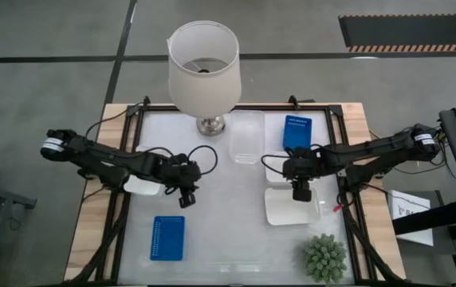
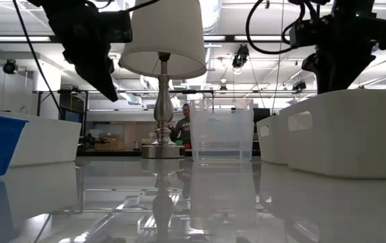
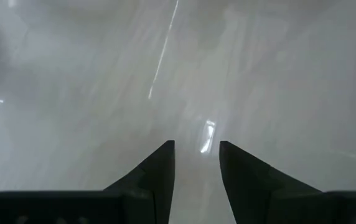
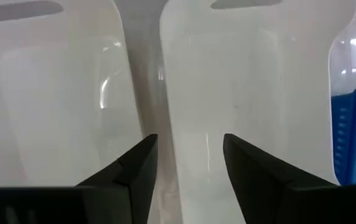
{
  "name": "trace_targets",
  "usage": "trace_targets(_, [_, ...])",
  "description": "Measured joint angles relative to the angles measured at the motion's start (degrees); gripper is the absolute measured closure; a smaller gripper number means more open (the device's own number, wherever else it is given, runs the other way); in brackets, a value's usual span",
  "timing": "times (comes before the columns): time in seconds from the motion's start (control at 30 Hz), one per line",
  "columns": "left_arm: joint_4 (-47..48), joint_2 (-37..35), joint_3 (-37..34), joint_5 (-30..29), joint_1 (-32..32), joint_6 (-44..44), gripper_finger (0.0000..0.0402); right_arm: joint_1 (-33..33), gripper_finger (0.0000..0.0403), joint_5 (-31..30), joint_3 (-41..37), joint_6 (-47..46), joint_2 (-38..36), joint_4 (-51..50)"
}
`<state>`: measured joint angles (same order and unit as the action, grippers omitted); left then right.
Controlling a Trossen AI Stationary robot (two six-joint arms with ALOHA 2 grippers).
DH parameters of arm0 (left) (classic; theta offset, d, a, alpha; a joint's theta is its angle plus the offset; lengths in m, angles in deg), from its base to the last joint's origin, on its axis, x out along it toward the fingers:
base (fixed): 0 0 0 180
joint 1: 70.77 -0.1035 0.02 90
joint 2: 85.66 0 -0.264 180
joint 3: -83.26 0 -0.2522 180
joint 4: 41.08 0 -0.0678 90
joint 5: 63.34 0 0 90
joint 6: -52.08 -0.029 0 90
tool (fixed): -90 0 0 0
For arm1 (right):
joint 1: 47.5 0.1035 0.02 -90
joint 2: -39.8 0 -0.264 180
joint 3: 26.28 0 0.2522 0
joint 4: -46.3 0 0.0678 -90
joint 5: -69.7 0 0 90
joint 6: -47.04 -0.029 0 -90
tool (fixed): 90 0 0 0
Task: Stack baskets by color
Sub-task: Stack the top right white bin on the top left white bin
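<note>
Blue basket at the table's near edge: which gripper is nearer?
Left. The left gripper hangs just behind the blue basket, slightly to its right; the right gripper is across the table by the white baskets.

Workshop room around a glossy white table.
Grey concrete floor crossed by dark lines surrounds the table; a striped hazard mat lies at 1 o'clock. Overhead, exposed ceiling beams carry strip lights, and a person stands far behind.
</note>
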<state>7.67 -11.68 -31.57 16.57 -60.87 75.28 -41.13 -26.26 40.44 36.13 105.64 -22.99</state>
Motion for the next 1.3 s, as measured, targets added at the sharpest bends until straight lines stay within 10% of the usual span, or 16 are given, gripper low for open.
trace_targets(0.57, [-4.78, -0.68, -0.18, -0.28, 0.38, -3.18, 0.0292, 0.00, 0.0279, -1.31, -8.99, 4.52, 0.02, 11.60])
trace_targets(0.97, [-13.99, -0.68, -0.23, -0.28, 0.34, -11.10, 0.0292, 0.00, 0.0393, -1.73, -9.32, 6.00, -0.07, 11.76])
trace_targets(1.3, [-28.30, -0.68, -0.23, -0.24, 1.00, -23.90, 0.0292, 0.37, 0.0394, -2.97, 1.36, 7.82, -0.17, -2.06])
